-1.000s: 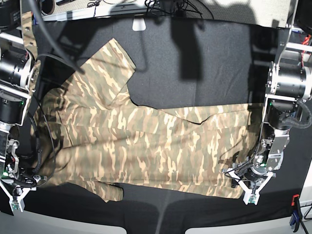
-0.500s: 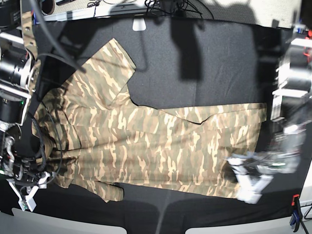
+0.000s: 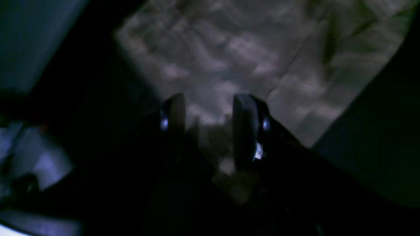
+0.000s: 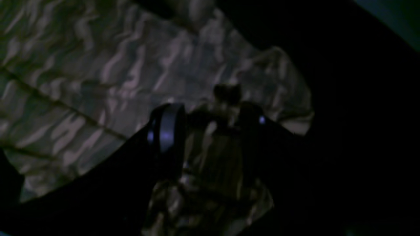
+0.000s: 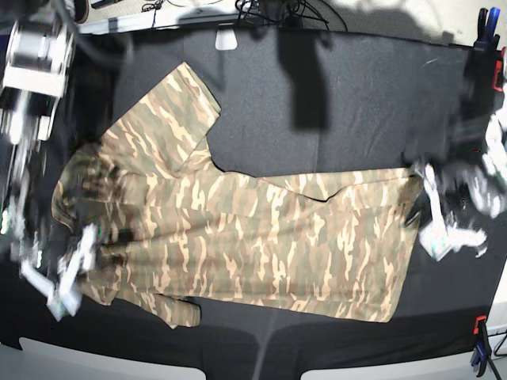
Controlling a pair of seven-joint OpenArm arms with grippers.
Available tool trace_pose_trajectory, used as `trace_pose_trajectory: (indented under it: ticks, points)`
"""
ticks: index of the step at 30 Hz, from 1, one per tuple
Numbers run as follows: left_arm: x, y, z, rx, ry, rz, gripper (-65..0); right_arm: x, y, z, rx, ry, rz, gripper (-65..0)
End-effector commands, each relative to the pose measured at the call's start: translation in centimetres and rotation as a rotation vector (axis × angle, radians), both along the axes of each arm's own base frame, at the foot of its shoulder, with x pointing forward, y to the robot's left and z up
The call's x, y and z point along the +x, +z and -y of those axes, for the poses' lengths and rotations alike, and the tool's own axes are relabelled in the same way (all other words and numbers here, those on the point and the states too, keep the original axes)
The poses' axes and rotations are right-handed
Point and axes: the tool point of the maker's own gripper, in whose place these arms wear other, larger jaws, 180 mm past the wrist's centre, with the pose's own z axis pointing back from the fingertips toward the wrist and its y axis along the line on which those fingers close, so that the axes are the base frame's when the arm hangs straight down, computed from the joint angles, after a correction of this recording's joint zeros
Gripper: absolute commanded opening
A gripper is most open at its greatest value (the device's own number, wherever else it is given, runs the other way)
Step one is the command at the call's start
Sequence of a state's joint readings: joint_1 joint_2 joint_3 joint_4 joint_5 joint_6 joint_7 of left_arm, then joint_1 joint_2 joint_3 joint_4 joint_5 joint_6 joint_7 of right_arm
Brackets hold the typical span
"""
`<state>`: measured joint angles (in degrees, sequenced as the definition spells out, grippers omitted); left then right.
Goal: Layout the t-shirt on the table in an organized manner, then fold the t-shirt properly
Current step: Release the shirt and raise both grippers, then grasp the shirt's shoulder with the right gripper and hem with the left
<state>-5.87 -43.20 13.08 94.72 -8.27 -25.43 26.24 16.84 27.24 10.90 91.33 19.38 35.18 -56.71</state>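
The camouflage t-shirt [image 5: 238,229] lies spread on the black table [image 5: 333,103], collar end at the left, hem at the right, one sleeve pointing to the far side. My left gripper [image 5: 437,229] is motion-blurred just off the hem's right edge. In the left wrist view, the left gripper [image 3: 208,108] stands open above the t-shirt [image 3: 229,49], with nothing clamped. My right gripper [image 5: 63,289] is blurred at the near left edge of the shirt. In the right wrist view, the right gripper [image 4: 210,118] is open, with the t-shirt [image 4: 98,65] lying under and between its fingers.
A blue and red clamp [image 5: 479,336] grips the near right table edge, and another clamp [image 5: 483,20] sits at the far right corner. A white label [image 5: 226,39] and cables [image 5: 269,9] lie along the far edge.
My left arm swung away from the near hem corner toward the far right. My right arm moved from beside the table's near left onto the shirt's edge. The shirt's near left part shifted and creased; the rest stayed put.
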Motion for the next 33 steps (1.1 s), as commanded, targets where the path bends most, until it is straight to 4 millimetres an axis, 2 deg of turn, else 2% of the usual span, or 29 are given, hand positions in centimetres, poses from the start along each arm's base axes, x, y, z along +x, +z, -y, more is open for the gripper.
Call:
trace_pose_trajectory:
  ticks: [1,3,8,11,13,16,20,23,29,33]
  points:
    - [0.4,1.5,-0.6,0.043,0.013,0.068,-43.5,-0.2,1.9,0.0,-0.012,0.014,0.066,-38.7]
    - [-0.6,0.6,-1.1,0.101,0.031,0.078,-43.5,-2.2,1.6,-0.7,-0.023,0.025,0.077,-38.7]
    - [-4.0,-3.0,-1.7,0.218,-0.019,0.032,-43.5,-7.3,1.0,-2.5,-0.004,0.014,0.104,-38.7]
    - [-4.5,-3.0,-0.9,0.216,-0.071,0.105,-43.5,-9.3,1.2,-3.2,0.017,-0.008,0.123,-38.7]
    - [-4.1,-2.7,-1.3,0.213,-0.055,0.133,-43.5,-10.1,1.3,-3.5,0.023,-0.011,0.133,-38.7]
    - [-3.7,-3.5,-2.5,0.226,-0.025,0.115,-43.5,-10.7,1.4,-3.8,0.028,-0.009,0.136,-38.7]
    - [-4.0,-5.9,-4.7,0.250,0.015,0.053,-43.5,-10.6,1.5,-3.9,0.030,-0.007,0.143,-38.7]
    - [-4.3,-6.8,-5.4,0.272,-0.008,0.055,-43.5,-10.6,1.6,-4.0,0.034,-0.004,0.152,-38.7]
    - [-4.1,-6.8,-5.2,0.287,-0.048,0.084,-43.5,-10.5,1.8,-4.0,0.035,-0.003,0.157,-38.7]
    - [-3.1,-6.0,-5.0,0.273,-0.052,0.117,-43.5,-10.5,1.8,-4.0,0.036,-0.002,0.158,-38.7]
